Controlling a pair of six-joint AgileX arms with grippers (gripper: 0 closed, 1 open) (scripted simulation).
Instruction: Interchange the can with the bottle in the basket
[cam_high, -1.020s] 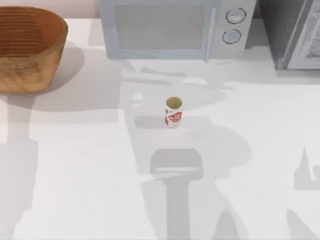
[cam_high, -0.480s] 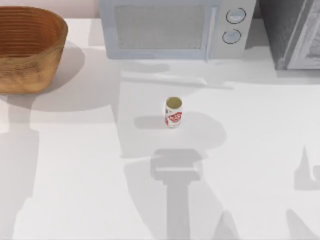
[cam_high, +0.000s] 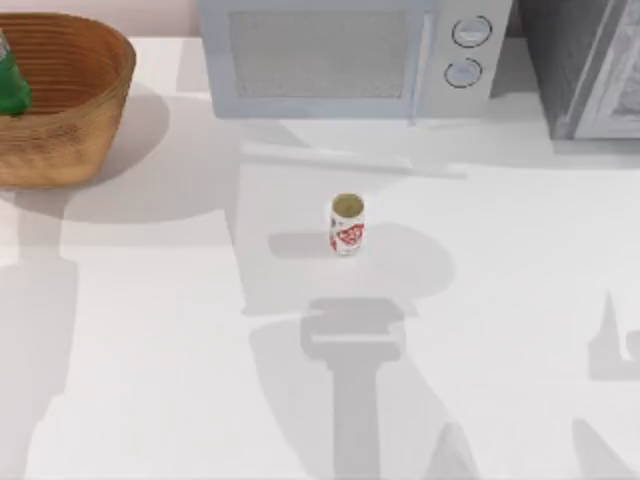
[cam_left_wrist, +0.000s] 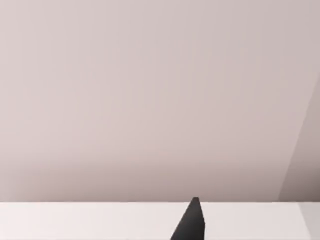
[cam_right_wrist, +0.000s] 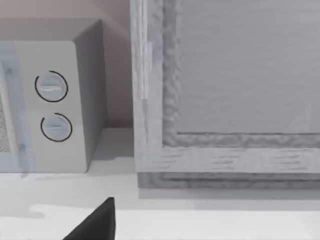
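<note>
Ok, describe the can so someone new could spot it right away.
Start at the microwave along the table's back edge. In front of it, alone mid-table, stands the can: short, white, upright, with red markings. The green bottle sits far left in the basket.

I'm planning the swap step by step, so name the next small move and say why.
Probably bring the left tool over the basket to grasp the bottle. The green bottle sits in the basket at the table's far left, the can stands upright mid-table, and nothing is held yet.
</note>
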